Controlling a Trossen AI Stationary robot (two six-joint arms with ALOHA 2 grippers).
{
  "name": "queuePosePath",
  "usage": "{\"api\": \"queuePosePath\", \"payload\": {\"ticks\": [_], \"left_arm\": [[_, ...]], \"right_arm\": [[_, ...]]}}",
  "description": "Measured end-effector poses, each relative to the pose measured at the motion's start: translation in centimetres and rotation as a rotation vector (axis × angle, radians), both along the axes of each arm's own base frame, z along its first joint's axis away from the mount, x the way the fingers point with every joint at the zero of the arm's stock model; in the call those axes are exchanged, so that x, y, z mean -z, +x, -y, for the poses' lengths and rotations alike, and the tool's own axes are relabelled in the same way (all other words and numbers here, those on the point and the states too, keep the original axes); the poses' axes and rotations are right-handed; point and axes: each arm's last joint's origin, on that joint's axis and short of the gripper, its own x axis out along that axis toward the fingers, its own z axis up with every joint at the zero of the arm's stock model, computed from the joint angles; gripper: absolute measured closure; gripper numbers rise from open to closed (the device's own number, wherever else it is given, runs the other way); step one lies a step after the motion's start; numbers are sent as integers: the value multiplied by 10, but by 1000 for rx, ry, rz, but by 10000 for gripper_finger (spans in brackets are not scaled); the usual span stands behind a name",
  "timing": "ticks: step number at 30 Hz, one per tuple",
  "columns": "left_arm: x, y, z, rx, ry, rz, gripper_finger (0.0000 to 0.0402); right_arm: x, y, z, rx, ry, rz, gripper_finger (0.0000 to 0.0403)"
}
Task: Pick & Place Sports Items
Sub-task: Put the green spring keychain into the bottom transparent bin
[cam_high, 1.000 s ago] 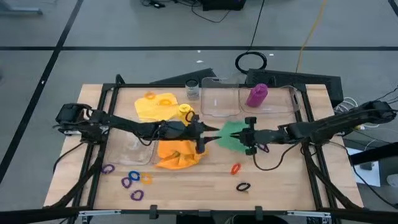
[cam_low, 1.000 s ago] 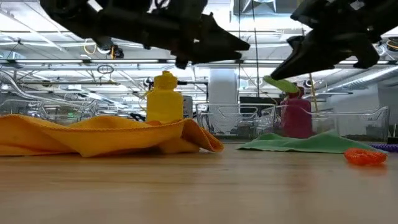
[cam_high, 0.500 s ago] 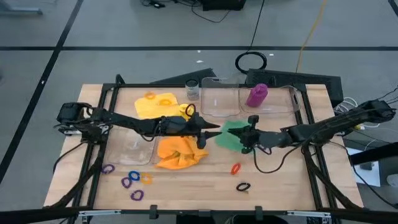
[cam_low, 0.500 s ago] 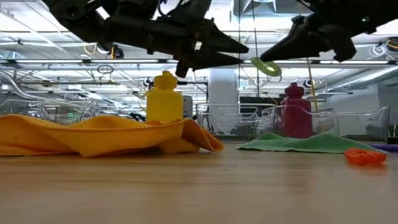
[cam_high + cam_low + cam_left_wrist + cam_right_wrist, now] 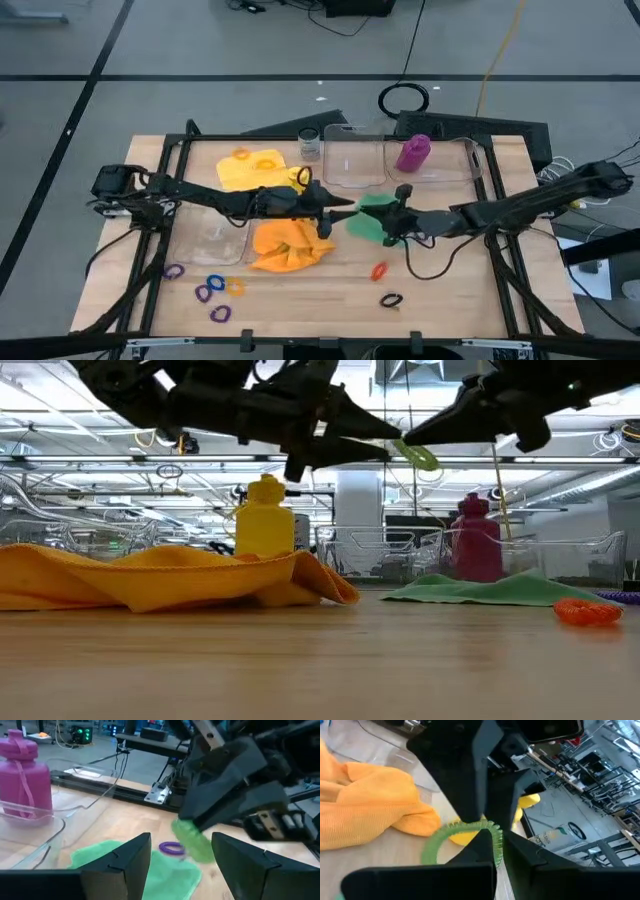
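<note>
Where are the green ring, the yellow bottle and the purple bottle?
green ring [image 5: 462, 840]: right wrist view, on its fuzzy upper arc.
yellow bottle [image 5: 265, 520]: low view, middle of its body.
purple bottle [image 5: 412, 154]: high view, on its body.

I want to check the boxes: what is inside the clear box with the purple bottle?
Only the purple bottle shows inside the right clear box, standing upright. The box floor behind the bottle is hidden, so a small ring there cannot be ruled out.
</note>
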Motion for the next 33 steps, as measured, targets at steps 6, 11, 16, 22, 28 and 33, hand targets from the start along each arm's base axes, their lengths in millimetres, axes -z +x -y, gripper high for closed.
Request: {"api": "queuePosePath", "payload": {"ticks": [6,11,16,22,28,33], "left_arm": [[0,0,0,8,3,3,224],[2,0,0,9,6,-23,225],[3,0,0,10,14,-30,225],[3,-1,0,11,25,-37,228],[4,-1,-1,-19,44,-45,301],[4,-1,-1,-13,87,-51,387]], "right_arm": [[9,11,2,15,-13,0,403],[7,13,3,34,-15,31,403],[2,12,1,72,-59,62,403],[0,12,-2,62,-55,81,403],[0,12,-2,61,-38,88,403],[0,12,-2,66,-12,100,402]]}}
